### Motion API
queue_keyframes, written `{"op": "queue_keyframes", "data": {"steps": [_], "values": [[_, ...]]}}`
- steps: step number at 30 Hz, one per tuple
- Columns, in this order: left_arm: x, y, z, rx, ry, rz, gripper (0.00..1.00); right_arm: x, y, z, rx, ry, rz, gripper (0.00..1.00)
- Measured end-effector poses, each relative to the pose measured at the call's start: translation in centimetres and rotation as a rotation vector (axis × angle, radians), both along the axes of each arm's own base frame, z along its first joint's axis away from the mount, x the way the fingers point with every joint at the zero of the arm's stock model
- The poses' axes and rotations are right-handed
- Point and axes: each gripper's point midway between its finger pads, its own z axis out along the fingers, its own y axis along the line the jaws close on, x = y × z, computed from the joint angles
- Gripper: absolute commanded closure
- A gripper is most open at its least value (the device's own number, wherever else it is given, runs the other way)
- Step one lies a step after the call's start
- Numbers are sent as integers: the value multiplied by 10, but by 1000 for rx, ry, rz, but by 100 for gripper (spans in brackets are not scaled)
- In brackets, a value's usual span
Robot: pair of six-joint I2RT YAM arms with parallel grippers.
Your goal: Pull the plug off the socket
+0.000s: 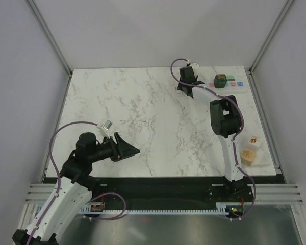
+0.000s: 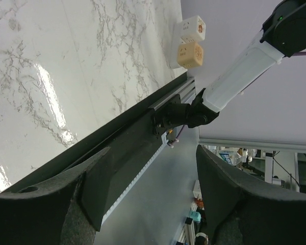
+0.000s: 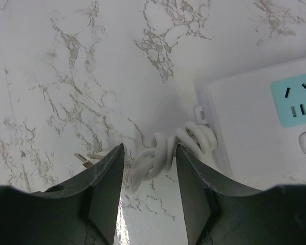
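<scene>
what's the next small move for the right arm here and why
Probably close the right gripper on the coiled cord. Its open jaws now straddle the coiled cord at the socket's end, while the plug's prongs show just left of the jaws in the wrist view.

Marble table [image 1: 143, 132], socket [image 1: 235, 81] at far right, white block [image 1: 262, 154] near right edge

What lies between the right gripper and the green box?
The right wrist view shows a bundled white cord at the right gripper, then the end of the socket with a blue outlet. The top view shows the green box farther along.
</scene>
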Motion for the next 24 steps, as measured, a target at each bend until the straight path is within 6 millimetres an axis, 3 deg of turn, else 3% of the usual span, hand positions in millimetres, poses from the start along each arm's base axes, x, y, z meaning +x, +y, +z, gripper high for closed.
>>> {"op": "queue_keyframes", "data": {"steps": [2,4,8,9,15,18,24], "values": [[0,0,0,-1,1,0,28,1,-1,0,-4,1,-3,47],[0,0,0,-2,1,0,30,1,-1,0,-10,2,0,54],[-3,-1,1,-10,6,-14,33,5,-2,-1,-28,5,16,93],[-3,-2,1,-11,8,-18,34,6,-2,-1,-28,5,21,97],[-6,-3,3,-18,12,-31,37,1,1,-1,-45,1,37,100],[-7,-3,5,-25,7,-34,38,-24,8,-2,-69,20,61,100],[-9,-2,10,-38,-8,-32,39,-117,39,-5,-104,87,166,100]]}}
